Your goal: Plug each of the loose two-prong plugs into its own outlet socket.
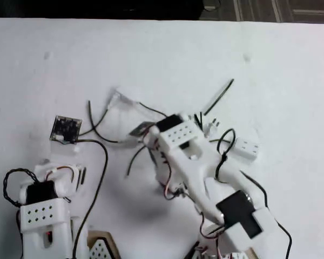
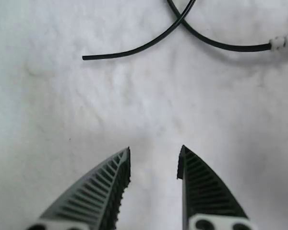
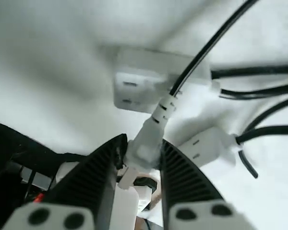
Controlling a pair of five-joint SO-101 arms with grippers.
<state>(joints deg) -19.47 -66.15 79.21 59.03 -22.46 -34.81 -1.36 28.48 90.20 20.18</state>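
My right gripper (image 3: 141, 158) is shut on a white two-prong plug (image 3: 148, 141) whose black cord (image 3: 206, 50) runs away from it. A little beyond the plug lies a white outlet socket (image 3: 139, 84) with two slots facing me. A second white outlet socket (image 3: 209, 143) lies beside it. From above, the right gripper (image 1: 143, 132) is at the table's middle, and another white socket block (image 1: 245, 148) lies to its right. My left gripper (image 2: 153, 167) hangs open over bare table with nothing between its fingers; from above the left gripper (image 1: 81, 176) sits at the front left.
A small black circuit board (image 1: 65, 128) lies at the left. Loose black cables (image 1: 100, 127) curl across the middle, and one cable end (image 2: 134, 50) lies ahead of the left gripper. A white connector (image 1: 123, 97) lies behind the middle. The table's dark far edge (image 1: 97, 8) runs along the back.
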